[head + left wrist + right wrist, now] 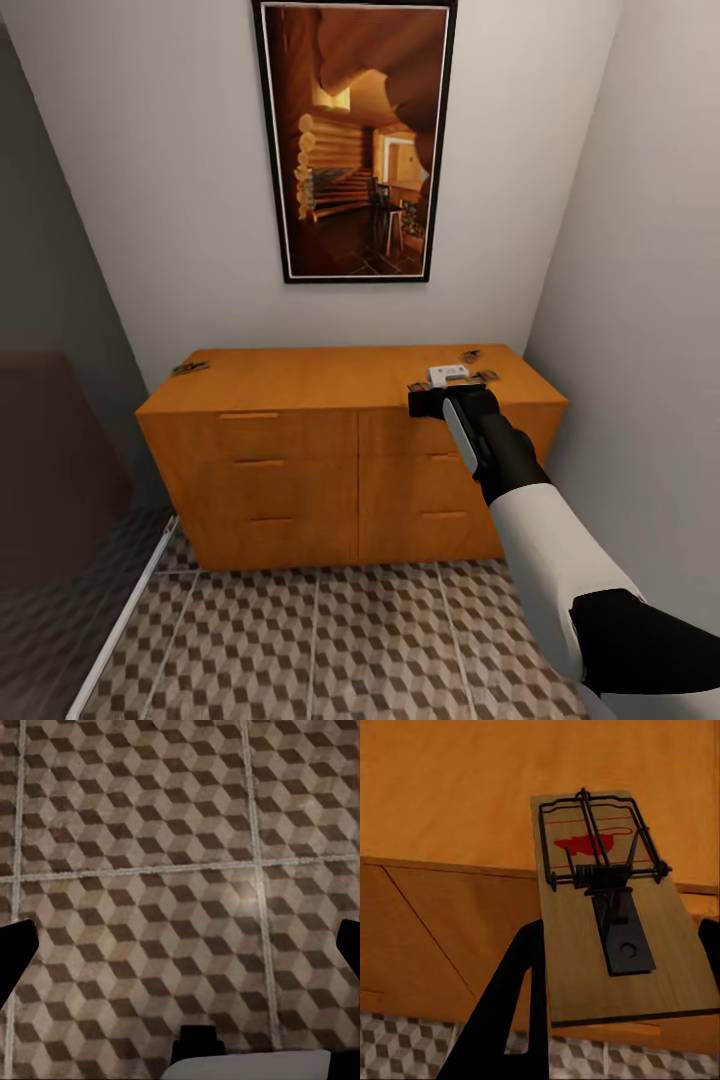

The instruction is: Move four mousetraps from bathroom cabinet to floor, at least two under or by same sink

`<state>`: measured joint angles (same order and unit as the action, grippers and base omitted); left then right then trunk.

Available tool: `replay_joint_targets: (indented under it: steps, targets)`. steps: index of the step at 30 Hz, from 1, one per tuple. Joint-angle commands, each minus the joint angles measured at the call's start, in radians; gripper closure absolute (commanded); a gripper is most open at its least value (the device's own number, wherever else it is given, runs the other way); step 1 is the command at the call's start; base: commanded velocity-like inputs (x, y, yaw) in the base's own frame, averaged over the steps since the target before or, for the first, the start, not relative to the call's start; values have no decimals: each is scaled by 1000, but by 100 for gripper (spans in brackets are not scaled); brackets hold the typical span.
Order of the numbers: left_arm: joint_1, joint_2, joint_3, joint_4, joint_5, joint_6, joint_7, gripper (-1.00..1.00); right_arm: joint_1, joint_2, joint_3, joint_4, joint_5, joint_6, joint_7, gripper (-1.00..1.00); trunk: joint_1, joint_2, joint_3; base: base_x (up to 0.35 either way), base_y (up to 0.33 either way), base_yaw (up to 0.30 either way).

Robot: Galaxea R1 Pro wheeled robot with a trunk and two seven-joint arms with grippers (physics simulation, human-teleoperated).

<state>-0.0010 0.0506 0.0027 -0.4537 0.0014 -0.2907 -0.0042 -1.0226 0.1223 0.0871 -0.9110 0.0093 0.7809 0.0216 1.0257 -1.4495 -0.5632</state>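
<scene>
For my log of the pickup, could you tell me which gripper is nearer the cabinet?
Right. The right gripper is at the cabinet top's front edge, around a mousetrap; the left gripper faces the bathroom floor.

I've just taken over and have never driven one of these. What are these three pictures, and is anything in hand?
You are driving a wheeled robot with two arms. The big picture looks down from its head at a wooden cabinet. The other two come from cameras at each wrist, looking along the fingers. The left gripper is open and points at the patterned floor. The right gripper seems to pinch a mousetrap by its sides, with its near end sticking out past the cabinet's front edge. Three more traps lie on top: one at the left end and two at the right.
</scene>
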Motion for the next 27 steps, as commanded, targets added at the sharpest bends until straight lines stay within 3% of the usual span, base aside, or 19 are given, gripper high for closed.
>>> replay_joint_targets:
  steps: [1,20,27]
  targets:
    - [0,0,0,0,0,-2,0,-100,-1,0,0,-1,0,5,1,100,-1,-1,-1,-332,0,0]
    - [0,0,0,-2,-2,-2,0,-100,-1,-3,2,3,0,1,6,100,-1,-1,-1,-331,0,0]
    - [0,0,0,-2,-3,-2,0,-100,-1,-3,2,25,0,-2,6,100,-1,-1,-1,-111,0,0]
